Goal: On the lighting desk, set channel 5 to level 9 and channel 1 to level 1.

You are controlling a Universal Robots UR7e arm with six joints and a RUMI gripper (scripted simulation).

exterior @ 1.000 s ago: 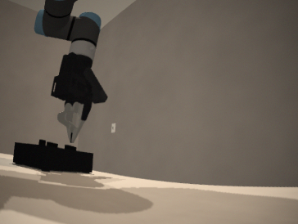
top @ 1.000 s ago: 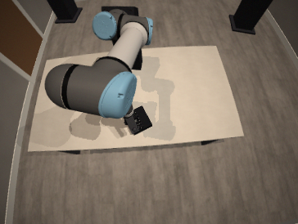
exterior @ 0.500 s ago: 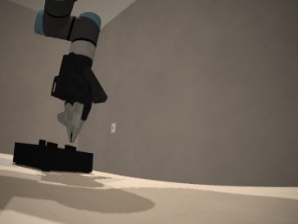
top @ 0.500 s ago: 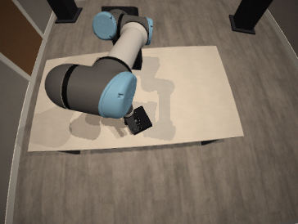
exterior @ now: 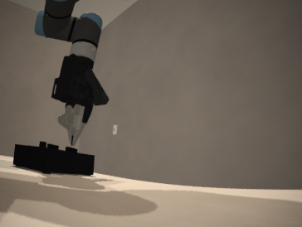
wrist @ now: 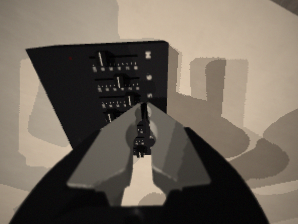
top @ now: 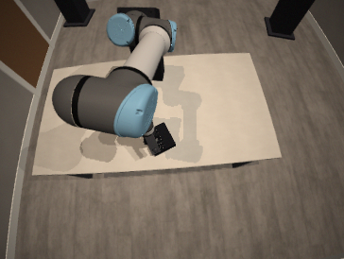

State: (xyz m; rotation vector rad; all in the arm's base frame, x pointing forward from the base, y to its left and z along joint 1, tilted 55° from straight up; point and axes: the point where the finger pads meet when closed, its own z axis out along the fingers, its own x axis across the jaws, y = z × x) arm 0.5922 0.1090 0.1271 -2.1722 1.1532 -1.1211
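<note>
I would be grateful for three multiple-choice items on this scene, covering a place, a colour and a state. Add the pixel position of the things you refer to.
1. Where is the lighting desk (top: 167, 137) (exterior: 54, 160) (wrist: 55, 75)?
A) On the floor
B) On the table (top: 227, 94) (exterior: 232, 204) (wrist: 200, 30)
C) On the wall

2. What colour are the arm's joint caps (top: 137, 113) (exterior: 92, 20)?
A) Light blue
B) Red
C) Green

3. How is the gripper (top: 156, 148) (exterior: 72, 144) (wrist: 145, 103)?
A) Wide open
B) Out of view
C) Shut

1 B: the top view shows it there.
2 A: the top and exterior views show it.
3 C: the fingertips meet in the wrist view.

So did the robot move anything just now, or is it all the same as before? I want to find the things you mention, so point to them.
Nothing looks changed. The blue-and-grey robot arm (top: 96, 101) (exterior: 85, 34), its closed, pointed grey fingers (exterior: 75, 118) and the black, box-shaped lighting desk (top: 165, 136) (exterior: 54, 161) (wrist: 55, 75) look the same as before. Nothing was grabbed or let go.
</note>
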